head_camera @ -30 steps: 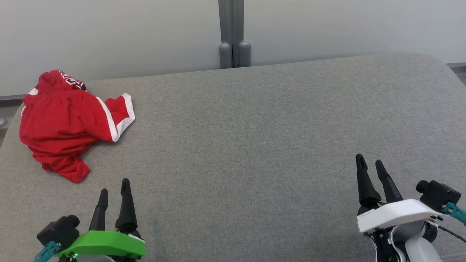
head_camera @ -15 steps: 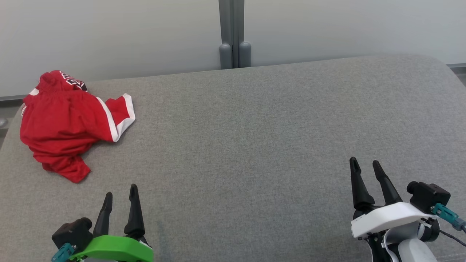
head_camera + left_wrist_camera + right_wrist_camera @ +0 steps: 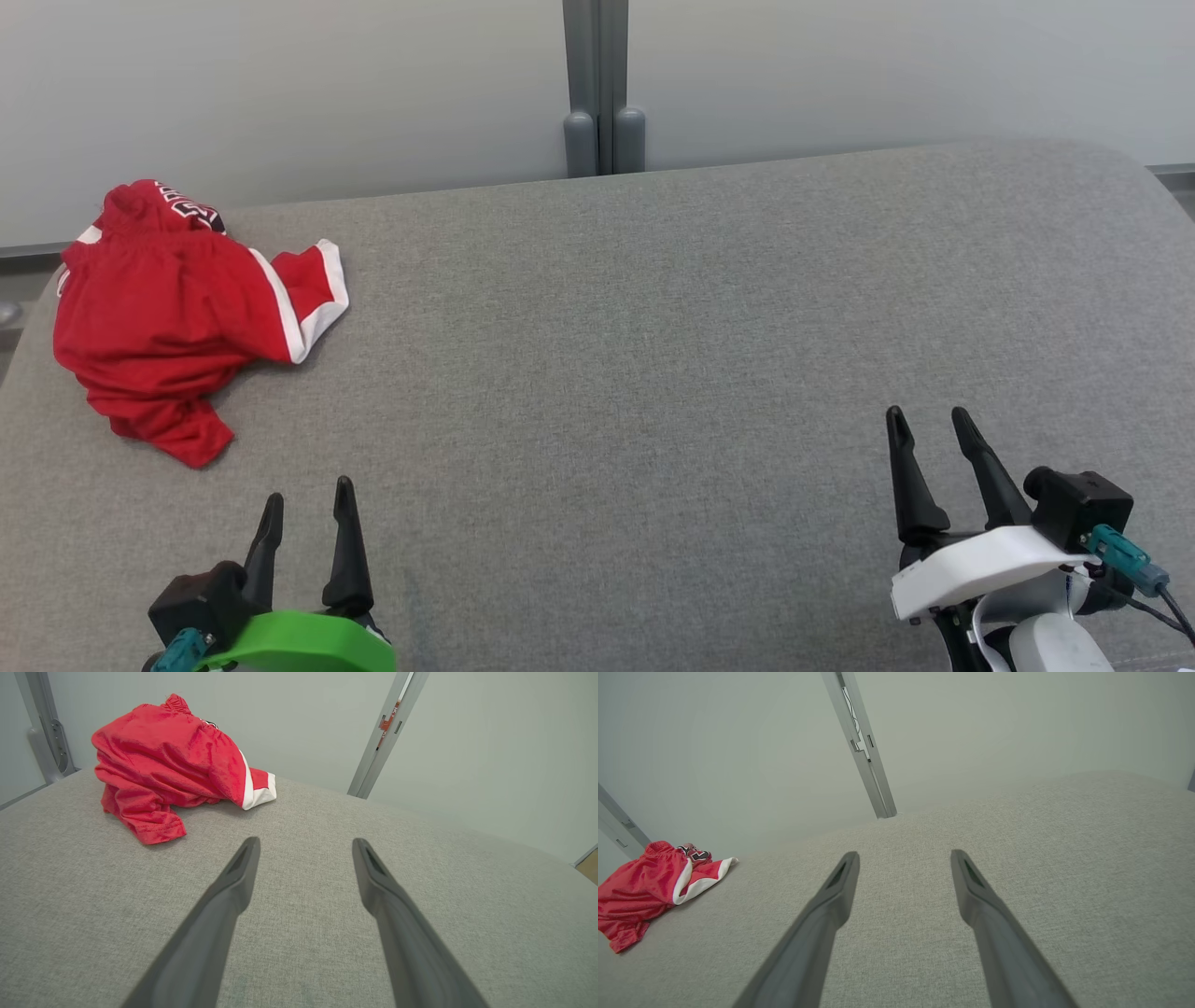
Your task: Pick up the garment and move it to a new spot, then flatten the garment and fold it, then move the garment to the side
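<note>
1. Covering the lower two thirds of the head view, the counter is padded and wrapped in grey woven fabric, with rounded far corners.
2. Behind it stands a pale grey wall, split at top centre by a darker grey post.
3. The garment, red shorts with white trim, lies crumpled at the upper left of the head view, near the counter's far left corner and well apart from both hands.
4. The head view gives the black-and-white lettering at the heap's top edge, plus the green cover on the left hand at lower left and the white cover on the right hand at lower right.
5. The left wrist view gives the heap's height: it stands up in a mound at the upper left of that frame.
6. The right wrist view sets the garment low at the far left edge.
7. In the head view the heap's long axis runs from the lettered end at the top down to a red hem at its lower end. A white-edged leg points right, toward frame centre.
8. Both hands are spread wide and hold nothing, with bare fabric between their fingers.
</note>
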{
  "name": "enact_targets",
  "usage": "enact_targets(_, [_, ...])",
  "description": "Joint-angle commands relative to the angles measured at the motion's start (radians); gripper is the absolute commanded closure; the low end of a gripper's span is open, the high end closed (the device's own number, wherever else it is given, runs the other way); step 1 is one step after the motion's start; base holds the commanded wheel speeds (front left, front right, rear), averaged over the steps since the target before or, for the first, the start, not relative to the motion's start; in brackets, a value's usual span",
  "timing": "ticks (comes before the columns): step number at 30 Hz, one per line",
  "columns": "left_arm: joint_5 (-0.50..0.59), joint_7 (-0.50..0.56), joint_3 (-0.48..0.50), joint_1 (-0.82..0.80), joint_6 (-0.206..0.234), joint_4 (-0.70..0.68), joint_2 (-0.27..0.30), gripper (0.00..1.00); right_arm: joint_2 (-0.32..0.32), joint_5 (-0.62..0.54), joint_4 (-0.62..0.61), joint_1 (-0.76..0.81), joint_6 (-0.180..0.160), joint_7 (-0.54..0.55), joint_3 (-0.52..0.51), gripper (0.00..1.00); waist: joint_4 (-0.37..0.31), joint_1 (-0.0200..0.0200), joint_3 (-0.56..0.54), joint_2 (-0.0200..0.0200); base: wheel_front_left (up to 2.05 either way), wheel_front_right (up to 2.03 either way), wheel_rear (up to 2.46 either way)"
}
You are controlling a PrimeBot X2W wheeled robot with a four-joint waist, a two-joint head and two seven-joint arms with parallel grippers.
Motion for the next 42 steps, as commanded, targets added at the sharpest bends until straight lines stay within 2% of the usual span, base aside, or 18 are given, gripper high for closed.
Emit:
enact_targets(1, [0.027, -0.010, 0.001, 0.009, 0.005, -0.002, 0.009, 0.00, -0.005, -0.024, -0.003, 0.004, 0.000, -0.011, 0.002, 0.00, 0.000, 0.0000, 0.000, 0.0000, 0.00, 0.00, 0.00])
enact_targets(33, [0.222, -0.072, -0.029, 0.025, 0.024, 0.028, 0.010, 0.00, -0.007, -0.267, 0.009, 0.012, 0.000, -0.072, 0.030, 0.00, 0.006, 0.0000, 0.006, 0.0000, 0.00, 0.00, 0.00])
enact_targets(42, [0.217, -0.068, -0.026, 0.024, 0.022, 0.035, 0.010, 0.00, -0.007, -0.257, 0.017, 0.010, 0.000, -0.070, 0.032, 0.00, 0.005, 0.0000, 0.005, 0.0000, 0.00, 0.00, 0.00])
